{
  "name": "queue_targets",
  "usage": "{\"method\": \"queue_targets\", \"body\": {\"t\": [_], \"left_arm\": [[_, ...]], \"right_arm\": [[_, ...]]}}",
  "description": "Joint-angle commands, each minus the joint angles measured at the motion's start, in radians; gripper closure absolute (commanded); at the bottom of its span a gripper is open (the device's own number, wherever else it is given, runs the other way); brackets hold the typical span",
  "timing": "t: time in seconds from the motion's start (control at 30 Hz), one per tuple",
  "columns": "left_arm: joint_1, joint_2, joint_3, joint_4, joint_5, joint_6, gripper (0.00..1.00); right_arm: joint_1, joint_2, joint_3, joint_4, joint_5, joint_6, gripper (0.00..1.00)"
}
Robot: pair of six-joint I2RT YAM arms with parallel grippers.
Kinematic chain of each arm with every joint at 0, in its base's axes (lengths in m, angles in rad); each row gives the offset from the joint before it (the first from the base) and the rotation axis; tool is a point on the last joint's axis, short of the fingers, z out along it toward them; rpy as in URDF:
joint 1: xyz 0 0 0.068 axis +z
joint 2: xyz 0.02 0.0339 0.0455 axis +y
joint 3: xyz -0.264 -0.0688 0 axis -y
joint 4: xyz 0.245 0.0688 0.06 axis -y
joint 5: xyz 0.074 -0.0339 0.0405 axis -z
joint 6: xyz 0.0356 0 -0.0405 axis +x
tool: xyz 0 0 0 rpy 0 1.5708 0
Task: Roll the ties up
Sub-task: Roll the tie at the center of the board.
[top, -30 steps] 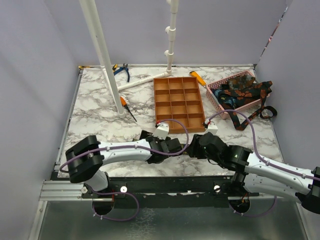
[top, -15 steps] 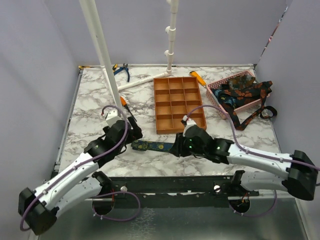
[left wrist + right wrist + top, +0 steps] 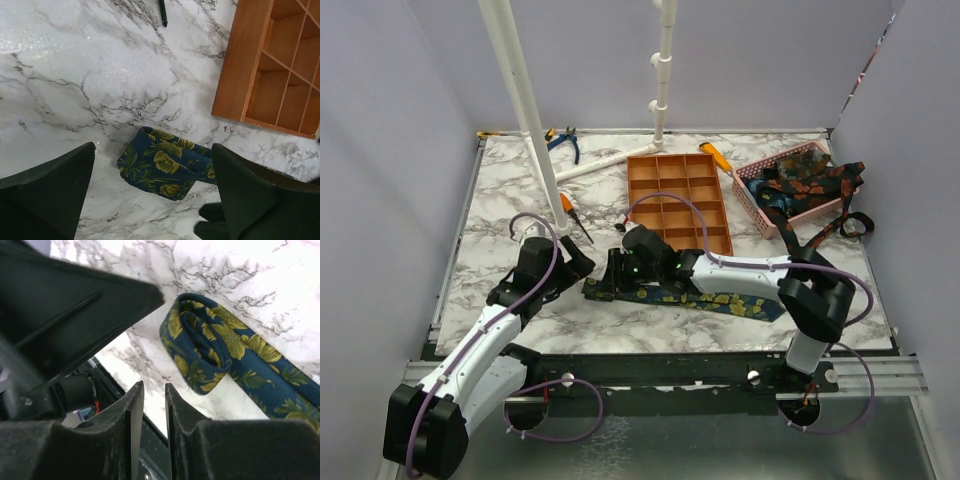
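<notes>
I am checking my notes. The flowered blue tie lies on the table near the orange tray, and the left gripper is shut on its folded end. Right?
No: the left gripper is open, its fingers wide apart and clear of the tie, as the left wrist view shows. The rest holds.

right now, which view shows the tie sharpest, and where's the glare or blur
Left wrist view: tie sharpest, glare whitening the table at upper left. Right wrist view: tie crisp, left gripper a dark blur up close. Top external view: even light, tie small.
</notes>
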State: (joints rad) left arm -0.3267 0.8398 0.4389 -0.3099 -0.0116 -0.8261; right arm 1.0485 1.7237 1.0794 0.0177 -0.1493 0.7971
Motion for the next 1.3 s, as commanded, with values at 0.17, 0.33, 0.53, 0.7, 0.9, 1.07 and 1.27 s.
{"method": "queue_targets", "body": {"t": [0.17, 0.33, 0.53, 0.7, 0.9, 1.07, 1.27], "left_arm": [[0.015, -0.030, -0.040, 0.038, 0.023, -0.016, 0.01], [0.014, -0.016, -0.054, 0.065, 0.056, -0.023, 0.02], [0.015, 0.045, -0.057, 0.105, 0.122, -0.009, 0.05], [0.014, 0.108, -0.062, 0.154, 0.206, -0.001, 0.09], [0.015, 0.115, -0.072, 0.182, 0.236, -0.002, 0.15], [0.014, 0.141, -0.077, 0.208, 0.258, -0.002, 0.13], [0.014, 0.198, -0.077, 0.253, 0.229, 0.011, 0.16]], "right_arm": [[-0.027, 0.138, 0.028, -0.016, -0.008, 0.077, 0.74], [-0.062, 0.140, -0.029, -0.002, -0.025, 0.099, 0.75], [-0.079, 0.134, -0.082, 0.031, -0.040, 0.106, 0.75], [-0.096, 0.114, -0.149, 0.071, -0.048, 0.102, 0.75], [-0.120, 0.104, -0.206, 0.119, -0.069, 0.103, 0.75], [-0.131, 0.096, -0.218, 0.135, -0.072, 0.098, 0.76], [-0.147, 0.086, -0.242, 0.173, -0.110, 0.110, 0.75]]}}
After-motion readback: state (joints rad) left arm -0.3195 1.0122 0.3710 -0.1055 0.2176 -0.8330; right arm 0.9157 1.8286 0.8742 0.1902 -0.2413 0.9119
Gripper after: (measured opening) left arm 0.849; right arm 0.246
